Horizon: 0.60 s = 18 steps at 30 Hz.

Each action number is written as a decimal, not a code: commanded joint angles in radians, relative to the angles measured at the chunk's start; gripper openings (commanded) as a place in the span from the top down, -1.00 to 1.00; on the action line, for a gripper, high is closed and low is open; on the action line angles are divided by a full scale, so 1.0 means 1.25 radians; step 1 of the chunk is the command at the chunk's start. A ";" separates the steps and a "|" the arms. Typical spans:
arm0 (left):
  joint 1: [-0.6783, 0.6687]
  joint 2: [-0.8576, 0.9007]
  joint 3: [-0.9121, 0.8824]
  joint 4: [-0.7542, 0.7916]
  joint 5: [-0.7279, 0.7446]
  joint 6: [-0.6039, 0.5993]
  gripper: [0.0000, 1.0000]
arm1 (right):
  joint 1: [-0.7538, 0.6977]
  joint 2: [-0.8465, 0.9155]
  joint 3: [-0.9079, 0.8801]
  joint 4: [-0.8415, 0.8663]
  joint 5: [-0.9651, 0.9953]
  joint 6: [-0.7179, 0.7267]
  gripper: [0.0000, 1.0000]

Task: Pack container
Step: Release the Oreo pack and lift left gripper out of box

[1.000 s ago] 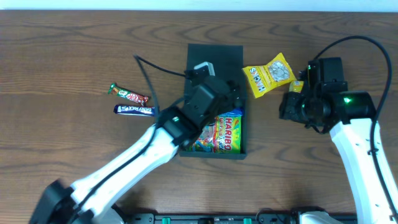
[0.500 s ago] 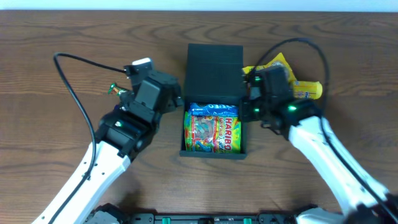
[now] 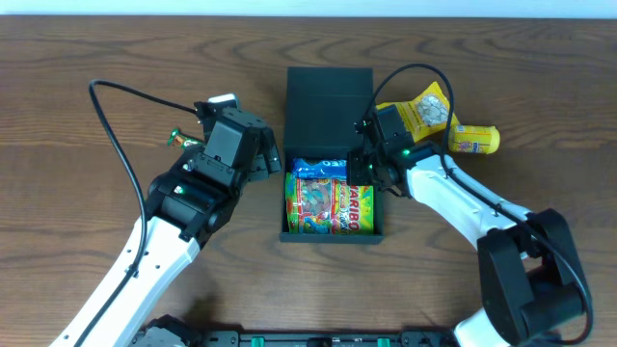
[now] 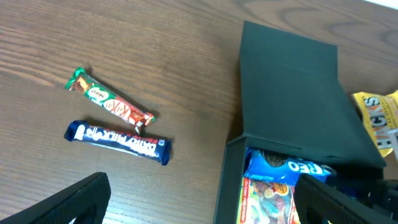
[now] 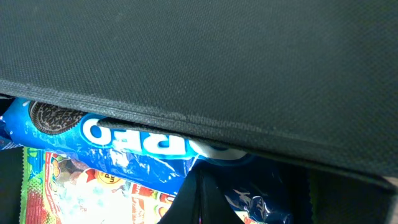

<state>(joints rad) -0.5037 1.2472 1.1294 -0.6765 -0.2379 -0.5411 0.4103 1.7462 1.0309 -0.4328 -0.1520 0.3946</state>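
box (image 3: 328, 96) has haribo (image 3: 333, 207) and oreo (image 3: 318, 170) in, bars (image 4: 118, 140) left and yellow packs (image 3: 419, 114) right unpacked on surface (image 3: 96, 58); left end effector (image 3: 262, 159) wide open, empty; right end effector (image 3: 362, 169) grip can't tell.

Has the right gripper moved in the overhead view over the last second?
Yes. The right gripper has swung left, from right of the yellow snack packet to the right wall of the container, beside the Oreo pack.

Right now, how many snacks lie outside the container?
4: red-green bar, blue bar left of the container; yellow bag, yellow packet right. Others may be hidden.
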 commanded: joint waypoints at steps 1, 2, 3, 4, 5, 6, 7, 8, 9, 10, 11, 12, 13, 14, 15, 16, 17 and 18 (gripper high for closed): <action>0.005 -0.005 0.009 -0.003 0.003 0.017 -0.90 | 0.013 -0.002 0.006 -0.009 0.003 0.013 0.97; 0.005 -0.005 0.009 -0.002 0.002 0.017 -0.91 | 0.013 -0.013 0.010 -0.015 -0.002 0.013 0.97; 0.005 -0.005 0.009 -0.003 0.002 0.018 -0.90 | 0.013 -0.033 0.014 -0.024 -0.006 0.013 0.97; 0.005 -0.005 0.009 -0.004 0.002 0.019 -0.91 | 0.013 -0.062 0.017 -0.032 -0.008 0.012 0.97; 0.005 -0.005 0.009 -0.004 0.001 0.030 -0.90 | 0.013 -0.091 0.018 -0.034 -0.008 0.012 0.97; 0.005 -0.005 0.009 -0.004 -0.005 0.040 -0.90 | 0.013 -0.119 0.018 -0.037 -0.007 0.006 0.97; 0.006 -0.005 0.009 -0.005 -0.017 0.045 -0.91 | 0.010 -0.153 0.018 -0.041 -0.004 0.003 0.97; 0.009 -0.003 0.009 -0.007 -0.035 0.052 -0.90 | 0.006 -0.185 0.017 -0.043 -0.001 0.000 0.98; 0.015 -0.003 0.008 -0.009 -0.048 0.052 -0.91 | 0.002 -0.214 0.017 -0.047 0.000 0.000 0.97; 0.023 0.001 0.005 -0.009 -0.055 0.052 -0.90 | -0.004 -0.239 0.017 -0.050 0.002 0.001 0.97; 0.037 0.003 0.002 -0.010 -0.055 0.050 -0.91 | -0.012 -0.267 0.017 -0.056 0.005 0.001 0.97; 0.056 0.008 -0.002 -0.014 -0.051 0.032 -0.91 | -0.020 -0.288 0.017 -0.063 0.007 0.001 0.97; 0.075 0.013 -0.007 -0.019 -0.043 0.011 -0.91 | -0.030 -0.310 0.017 -0.073 0.010 0.001 0.97; 0.103 0.023 -0.015 -0.021 -0.024 -0.011 -0.90 | -0.044 -0.333 0.017 -0.091 0.013 0.001 0.97; 0.127 0.034 -0.024 -0.020 0.001 -0.013 -0.91 | -0.058 -0.347 0.017 -0.110 0.019 0.001 0.97; 0.139 0.043 -0.031 -0.020 0.016 -0.013 -0.90 | -0.069 -0.355 0.017 -0.126 0.031 0.002 0.97; 0.156 0.057 -0.039 -0.021 0.035 -0.013 -0.90 | -0.084 -0.359 0.017 -0.145 0.055 0.005 0.97; 0.166 0.068 -0.045 -0.021 0.049 -0.013 -0.91 | -0.099 -0.359 0.017 -0.162 0.085 0.014 0.97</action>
<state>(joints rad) -0.3302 1.2896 1.1084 -0.6960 -0.2367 -0.5346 0.3290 1.3033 1.0447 -0.6052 -0.1299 0.3988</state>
